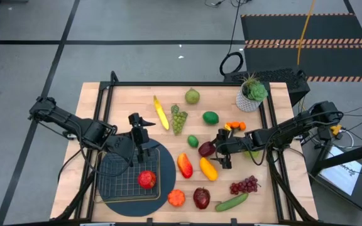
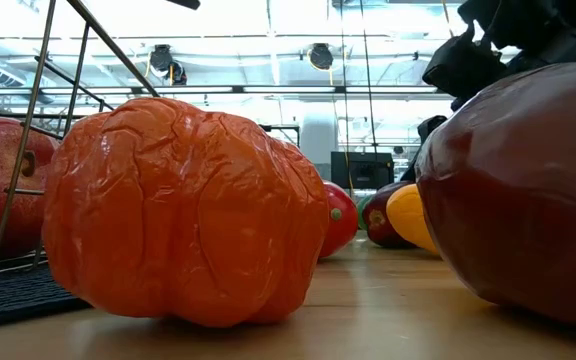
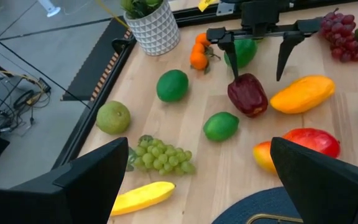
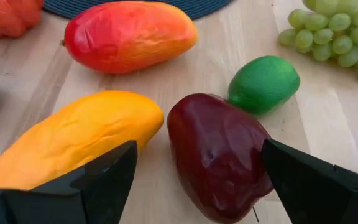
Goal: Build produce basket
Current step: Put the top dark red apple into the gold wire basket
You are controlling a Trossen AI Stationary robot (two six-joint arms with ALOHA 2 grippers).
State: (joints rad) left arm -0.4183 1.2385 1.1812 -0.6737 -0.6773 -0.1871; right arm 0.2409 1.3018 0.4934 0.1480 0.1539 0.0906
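Observation:
The dark wire basket [image 1: 123, 177] sits on a round dark mat [image 1: 105, 191] at the near left, with a red apple [image 1: 147, 180] inside. My left gripper [image 1: 144, 137] hangs open above the basket's far edge, empty [image 3: 199, 149]. The other produce lies loose on the table. My right gripper [image 1: 218, 150] is low over the table's middle right and open. In the right wrist view a dark red pepper [image 4: 219, 162] lies between its fingers [image 4: 199, 149], apart from only the left-hand one. One finger [image 4: 98, 180] stands over a yellow-orange fruit [image 4: 73, 140] beside the pepper.
Around the pepper lie a lime [image 4: 264, 83], a red-orange fruit [image 4: 129, 34] and green grapes [image 4: 337, 34]. Further off are purple grapes [image 1: 244, 184], a cucumber [image 1: 231, 202], a dark red apple [image 1: 201, 198] and an orange pepper [image 1: 176, 198]. A potted plant [image 1: 251, 94] stands at the far right.

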